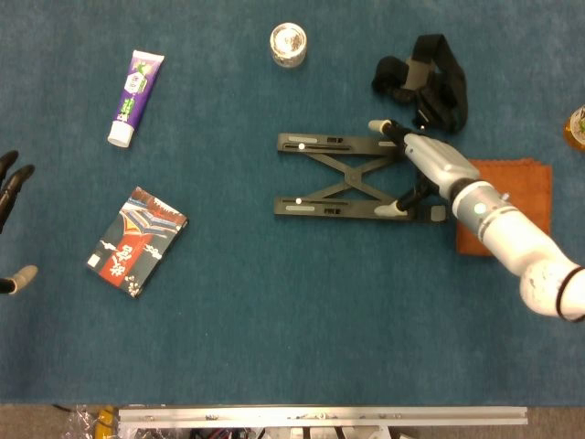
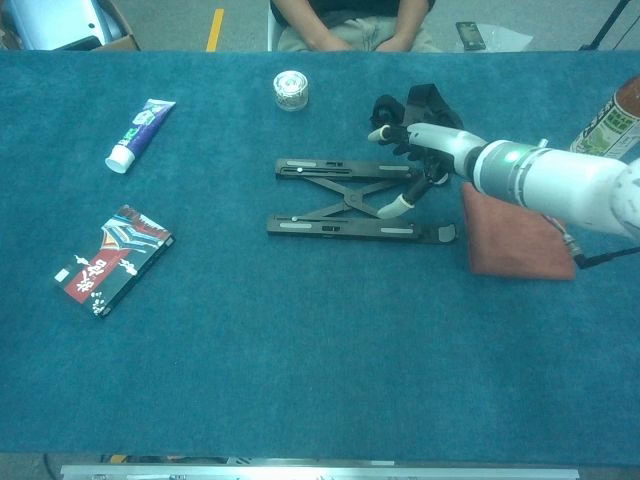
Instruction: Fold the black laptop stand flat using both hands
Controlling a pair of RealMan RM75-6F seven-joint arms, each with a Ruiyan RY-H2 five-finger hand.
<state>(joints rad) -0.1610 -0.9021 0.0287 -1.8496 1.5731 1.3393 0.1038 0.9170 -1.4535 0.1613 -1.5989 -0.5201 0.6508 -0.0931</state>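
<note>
Cut off at the frame edges

Only fingertips of the left hand (image 1: 11,210) show; a bottle (image 2: 612,115) and seated person (image 2: 350,22) are cropped.

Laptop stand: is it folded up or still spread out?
Spread: the laptop stand has its two rails apart, crossed struts showing between them.

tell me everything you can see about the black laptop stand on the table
The black laptop stand lies low on the blue cloth, right of centre. It looks like dark metal or plastic: two long parallel bars with slots and small pale dots, joined by crossed scissor links. The bars are apart, so it is not fully collapsed. The right hand reaches over its right end, fingers spread across both bars; whether they grip cannot be told. A black strap lies just behind it, an orange cloth to its right.
</note>
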